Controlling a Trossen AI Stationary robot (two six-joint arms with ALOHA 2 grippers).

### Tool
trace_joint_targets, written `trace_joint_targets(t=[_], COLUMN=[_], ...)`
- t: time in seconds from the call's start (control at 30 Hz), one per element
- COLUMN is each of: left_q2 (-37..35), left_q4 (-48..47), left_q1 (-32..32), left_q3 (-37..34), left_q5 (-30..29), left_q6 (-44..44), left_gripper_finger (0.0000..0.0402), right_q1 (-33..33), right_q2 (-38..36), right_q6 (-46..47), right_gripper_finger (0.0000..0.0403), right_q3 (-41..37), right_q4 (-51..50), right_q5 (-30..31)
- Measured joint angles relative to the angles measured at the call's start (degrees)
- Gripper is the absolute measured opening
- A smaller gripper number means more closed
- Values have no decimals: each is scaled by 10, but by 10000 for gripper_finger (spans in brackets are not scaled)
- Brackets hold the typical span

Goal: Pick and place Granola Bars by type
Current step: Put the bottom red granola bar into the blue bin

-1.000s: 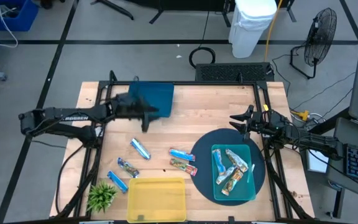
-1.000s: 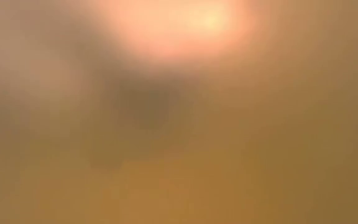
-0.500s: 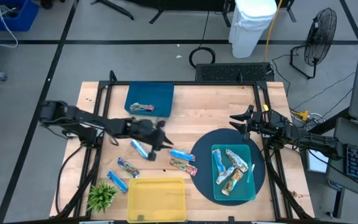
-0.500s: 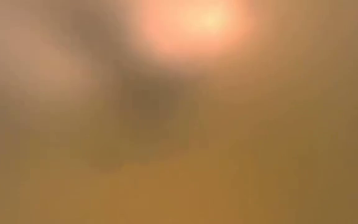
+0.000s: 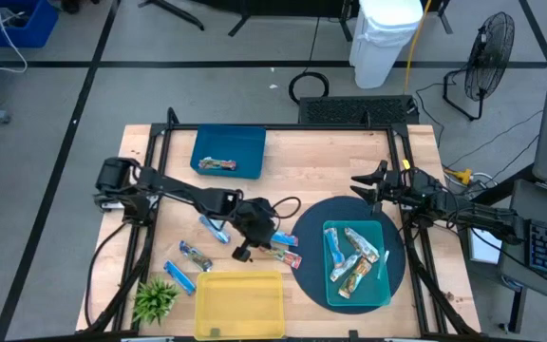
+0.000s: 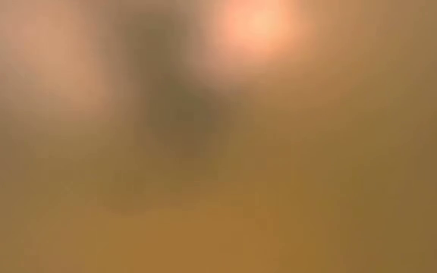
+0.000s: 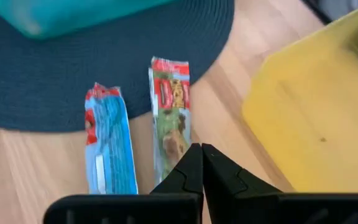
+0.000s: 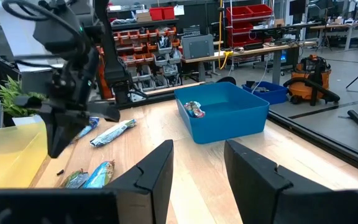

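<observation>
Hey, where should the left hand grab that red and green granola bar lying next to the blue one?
Grip the red and green bar across its narrow middle, coming straight down. It lies flat on the table, close beside the blue bar, so the closed left hand must open first.

text: none legible | bar wrappers [image 7: 169, 109] (print too blurred)
</observation>
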Motion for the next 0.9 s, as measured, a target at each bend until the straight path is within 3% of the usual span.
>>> trace_joint_targets(t=[0.57, 0.9], left_q2=[86, 85], left_q4=[75, 74], left_q1=[3, 20], left_q3=[0, 0], left_q5=[26, -159], left_q6=[-85, -125], left_gripper_finger=[4, 9], right_q1=[0, 0], right_q2=[1, 1], right_q6=[0, 0], right_gripper_finger=[135, 134], right_q3=[0, 0], right_q4=[0, 0], right_q5=[0, 0])
